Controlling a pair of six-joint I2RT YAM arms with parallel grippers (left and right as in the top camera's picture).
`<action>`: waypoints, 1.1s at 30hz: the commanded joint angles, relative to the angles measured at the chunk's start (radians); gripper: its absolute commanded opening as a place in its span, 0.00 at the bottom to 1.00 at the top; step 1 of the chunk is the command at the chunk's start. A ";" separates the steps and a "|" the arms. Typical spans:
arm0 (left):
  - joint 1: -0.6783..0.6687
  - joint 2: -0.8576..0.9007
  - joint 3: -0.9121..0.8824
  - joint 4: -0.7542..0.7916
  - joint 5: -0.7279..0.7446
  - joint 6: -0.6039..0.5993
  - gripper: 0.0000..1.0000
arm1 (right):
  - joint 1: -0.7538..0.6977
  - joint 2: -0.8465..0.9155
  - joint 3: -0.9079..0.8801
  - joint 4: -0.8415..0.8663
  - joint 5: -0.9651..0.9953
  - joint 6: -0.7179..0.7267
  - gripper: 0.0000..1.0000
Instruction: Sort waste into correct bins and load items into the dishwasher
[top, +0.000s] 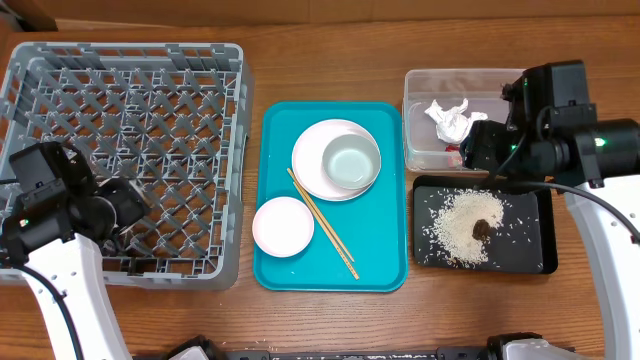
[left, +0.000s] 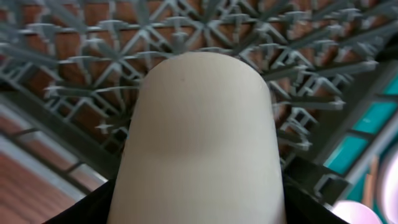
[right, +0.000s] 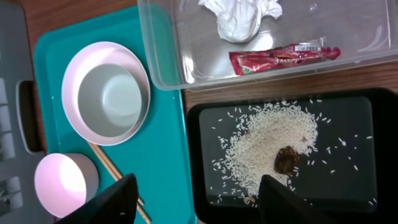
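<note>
My left gripper (top: 125, 215) is low over the front right of the grey dish rack (top: 120, 60), shut on the small white cup (left: 199, 124). My right gripper (right: 199, 199) is open and empty above the near edge of the clear tub (top: 410, 120) and the far edge of the black tray (top: 530, 245). The tub holds the white napkin (top: 450, 118) and red wrapper (right: 283, 56). The black tray holds rice (top: 460, 228) and a brown lump (top: 483, 228). The white plate (top: 310, 150) carries the grey-green bowl (top: 350, 162); the pink bowl (top: 283, 225) and chopsticks (top: 325, 225) lie beside it.
The plate, bowls and chopsticks all sit on a teal serving tray (top: 380, 250) between the rack and the bins. The wooden table (top: 300, 60) shows around everything. The rack's lattice floor (left: 93, 74) lies right under the cup.
</note>
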 joint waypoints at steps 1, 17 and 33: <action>0.003 0.048 -0.029 0.011 -0.067 -0.035 0.05 | -0.004 0.000 0.019 0.000 0.021 -0.011 0.64; 0.001 0.246 -0.006 0.034 0.077 -0.032 1.00 | -0.004 0.000 0.019 -0.024 0.021 -0.010 0.66; -0.599 0.106 0.085 0.064 0.168 0.057 1.00 | -0.004 -0.001 0.019 -0.041 0.022 -0.016 1.00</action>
